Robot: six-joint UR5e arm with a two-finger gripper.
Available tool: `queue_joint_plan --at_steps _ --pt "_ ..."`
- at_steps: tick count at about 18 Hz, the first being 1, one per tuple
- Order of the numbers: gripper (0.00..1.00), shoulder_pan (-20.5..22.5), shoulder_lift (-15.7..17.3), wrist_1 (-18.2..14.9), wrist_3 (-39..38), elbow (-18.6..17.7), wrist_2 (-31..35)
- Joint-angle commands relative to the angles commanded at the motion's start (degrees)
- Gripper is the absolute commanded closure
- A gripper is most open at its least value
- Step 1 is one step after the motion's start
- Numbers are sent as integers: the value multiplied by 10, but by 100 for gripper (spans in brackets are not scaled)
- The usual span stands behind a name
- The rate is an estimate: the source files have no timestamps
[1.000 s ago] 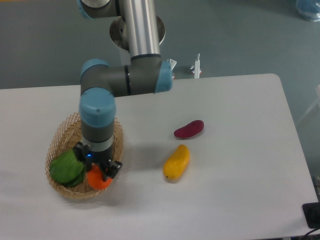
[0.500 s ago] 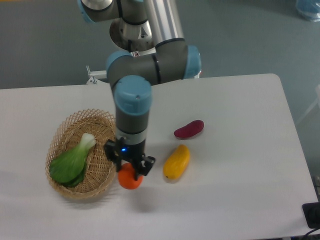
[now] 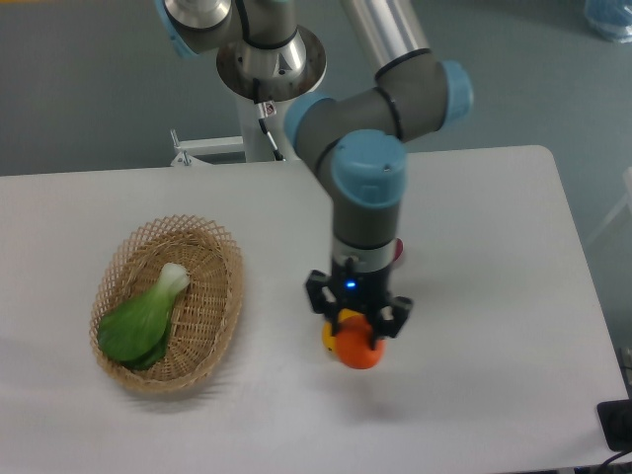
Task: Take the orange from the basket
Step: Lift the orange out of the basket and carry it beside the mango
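Round bright orange (image 3: 359,350) gripped right of the basket (image 3: 223,296), oval tan wicker

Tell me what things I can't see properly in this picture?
- Yellow fruit: mostly hidden behind the gripper and the orange it holds.
- Red thing: the arm covers nearly all of it.
- Black object: cut off by the right edge.
- Blue thing: cut off at the top right corner.

Smooth, glossy skin on the orange (image 3: 359,351); matt black plastic on the gripper (image 3: 356,330). The basket (image 3: 212,296) shows rough woven straw, and the table (image 3: 494,247) looks plain matt white.
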Motion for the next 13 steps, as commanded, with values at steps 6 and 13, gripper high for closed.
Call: queue_joint_plan --at_steps 6,13 --pt "47 11 -18 0 61 5 51" --pt "46 25 -24 -4 106 14 60"
